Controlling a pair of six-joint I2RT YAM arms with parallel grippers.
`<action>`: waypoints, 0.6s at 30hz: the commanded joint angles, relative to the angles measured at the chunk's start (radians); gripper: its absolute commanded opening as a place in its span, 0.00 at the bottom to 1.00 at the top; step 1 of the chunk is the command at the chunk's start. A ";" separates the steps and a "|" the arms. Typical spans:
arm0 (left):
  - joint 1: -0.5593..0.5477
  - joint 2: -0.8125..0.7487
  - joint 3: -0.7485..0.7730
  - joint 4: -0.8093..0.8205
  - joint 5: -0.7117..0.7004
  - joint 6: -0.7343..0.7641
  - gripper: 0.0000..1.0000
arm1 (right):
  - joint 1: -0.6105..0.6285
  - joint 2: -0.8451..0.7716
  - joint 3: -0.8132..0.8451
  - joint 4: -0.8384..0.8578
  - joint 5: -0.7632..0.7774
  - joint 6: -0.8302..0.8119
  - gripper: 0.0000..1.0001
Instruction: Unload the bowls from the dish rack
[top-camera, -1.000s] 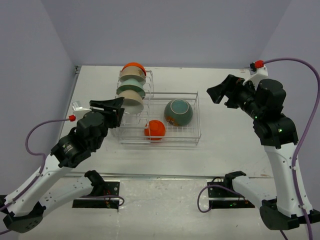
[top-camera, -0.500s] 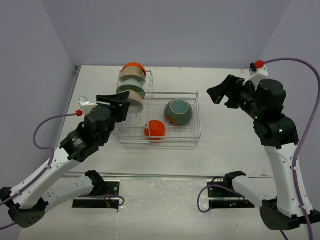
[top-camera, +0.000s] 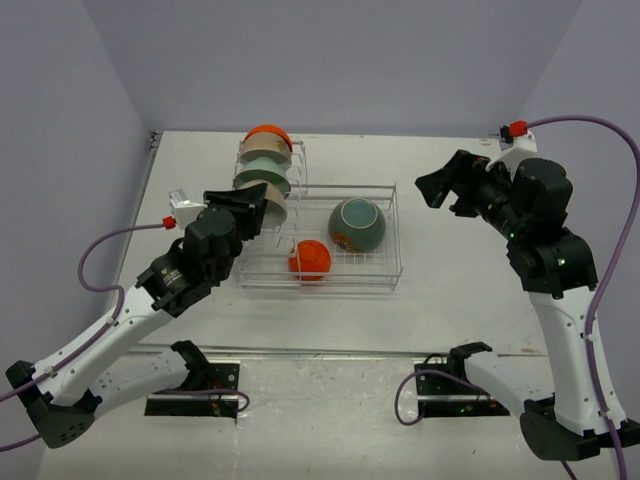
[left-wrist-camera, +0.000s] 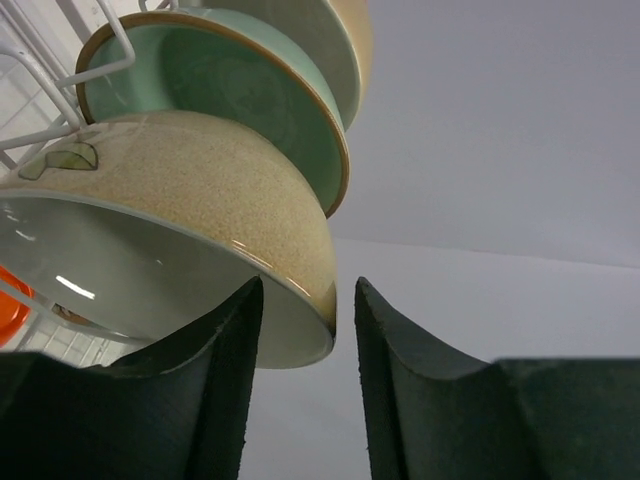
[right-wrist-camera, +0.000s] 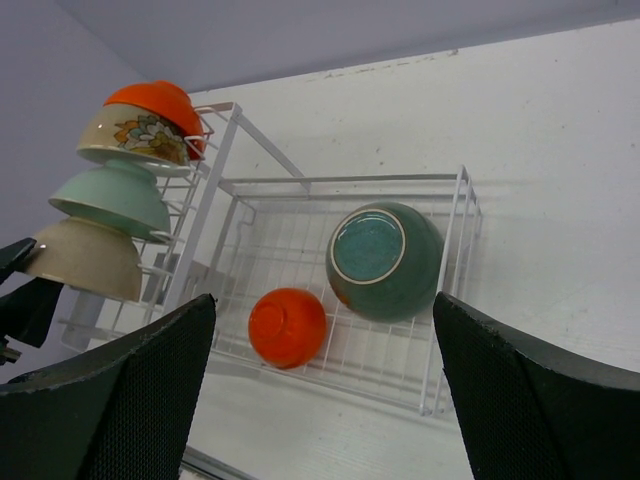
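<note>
My left claw (top-camera: 258, 205) reaches out at the middle left, a little bit open. My right claw (top-camera: 426, 190) hangs wide open, upper right.

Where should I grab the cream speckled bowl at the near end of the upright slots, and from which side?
Pinch the cream bowl by its rim, one finger inside, one outside, coming from the near-left side of the dish rack. It stands on edge, rim jutting clear of the wires there; the green bowl crowds its back.
</note>
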 joint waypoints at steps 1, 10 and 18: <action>-0.004 -0.005 -0.008 0.054 -0.072 0.020 0.41 | 0.007 -0.015 0.017 0.008 0.028 -0.016 0.90; -0.001 -0.011 -0.002 0.034 -0.084 0.025 0.00 | 0.012 -0.016 0.016 0.008 0.034 -0.020 0.92; 0.001 -0.024 0.000 0.031 -0.071 0.050 0.00 | 0.016 -0.016 0.008 0.010 0.039 -0.027 0.92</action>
